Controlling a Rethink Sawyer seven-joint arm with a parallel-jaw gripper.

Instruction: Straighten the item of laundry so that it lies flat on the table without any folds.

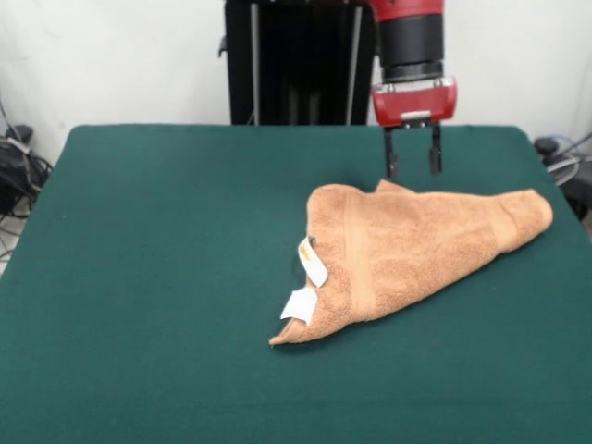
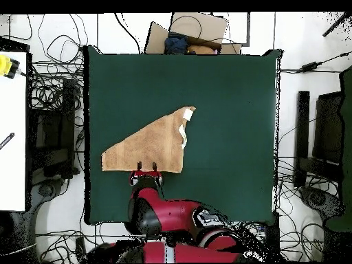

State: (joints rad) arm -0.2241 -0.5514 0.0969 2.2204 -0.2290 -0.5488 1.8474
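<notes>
The item of laundry (image 1: pixel 407 250) is an orange-tan towel folded over into a rough triangle on the green table (image 1: pixel 157 277). Two white tags stick out at its left edge in the front view. One woven band runs down near that edge. My gripper (image 1: pixel 413 165) hangs just above the towel's far edge, open, with nothing between its two black fingers. In the overhead view the towel (image 2: pixel 151 146) spreads from lower left to a point at upper right, and the gripper (image 2: pixel 146 166) sits at its bottom edge.
Cables and dark equipment lie around the table on the floor. A cardboard box (image 2: pixel 196 31) with items stands beyond the table's far edge in the overhead view. A white surface (image 2: pixel 12 130) runs along the left side.
</notes>
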